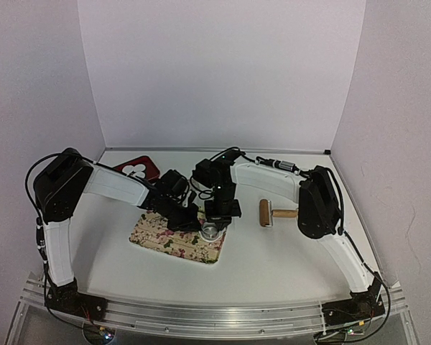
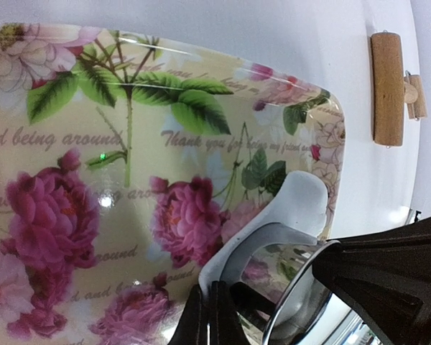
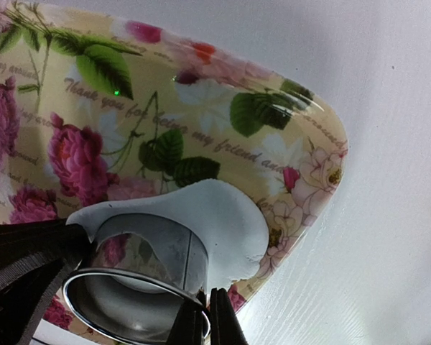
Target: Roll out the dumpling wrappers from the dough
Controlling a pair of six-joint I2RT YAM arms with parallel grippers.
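Centrally, the soft white flattened dough sheet lies directly under and just ahead of my right gripper, on the rectangular flower-printed tray. A round shiny metal ring stands on the dough, and the right fingers are pinched together on its rim. My left gripper meets the ring from the opposite side with its fingers together; I cannot tell whether the rim sits between them. Off the right gripper's outer side, a wooden rolling pin lies on the white table.
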